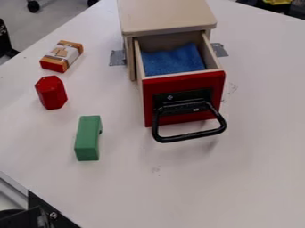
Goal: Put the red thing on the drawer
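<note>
A red six-sided block (51, 92) stands on the table to the left of the drawer, with a gap between them. The drawer (184, 101) has a red front and a black looped handle, and is pulled out from its light wooden cabinet. A blue cloth (173, 60) lies inside it.
Behind the red block lies an orange, white and red box (62, 56). A green block (88, 138) is nearer the front. Grey tape (117, 57) flanks the cabinet (166, 17). Black hardware (44, 211) occupies the lower left corner, beside a metal rail.
</note>
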`<state>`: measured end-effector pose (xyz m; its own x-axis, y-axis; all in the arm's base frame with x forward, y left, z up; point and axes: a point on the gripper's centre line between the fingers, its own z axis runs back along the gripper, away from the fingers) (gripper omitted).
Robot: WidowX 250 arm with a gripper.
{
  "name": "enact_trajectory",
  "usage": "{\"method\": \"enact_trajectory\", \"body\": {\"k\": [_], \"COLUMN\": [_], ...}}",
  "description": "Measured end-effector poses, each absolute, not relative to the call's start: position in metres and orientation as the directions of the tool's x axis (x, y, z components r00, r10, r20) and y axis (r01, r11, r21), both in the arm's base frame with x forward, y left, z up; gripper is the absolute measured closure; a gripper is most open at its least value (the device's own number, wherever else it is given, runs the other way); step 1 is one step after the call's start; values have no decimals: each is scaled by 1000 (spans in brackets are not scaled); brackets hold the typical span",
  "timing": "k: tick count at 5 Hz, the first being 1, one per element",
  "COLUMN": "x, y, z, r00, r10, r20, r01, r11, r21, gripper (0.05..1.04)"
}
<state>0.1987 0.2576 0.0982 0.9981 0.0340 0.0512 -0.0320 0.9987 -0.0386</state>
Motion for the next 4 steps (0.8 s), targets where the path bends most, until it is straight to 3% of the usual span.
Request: {"method": "enact_trajectory", "body": {"k": [2, 4], "x": [200, 209], "y": [240, 216], "z": [84, 93], "r00": [999, 996], "r10": [28, -36], "r20": [35, 81], "r01": [-25, 45], "r11": [994, 993], "r21": [-102, -108], "gripper": [83, 83]}}
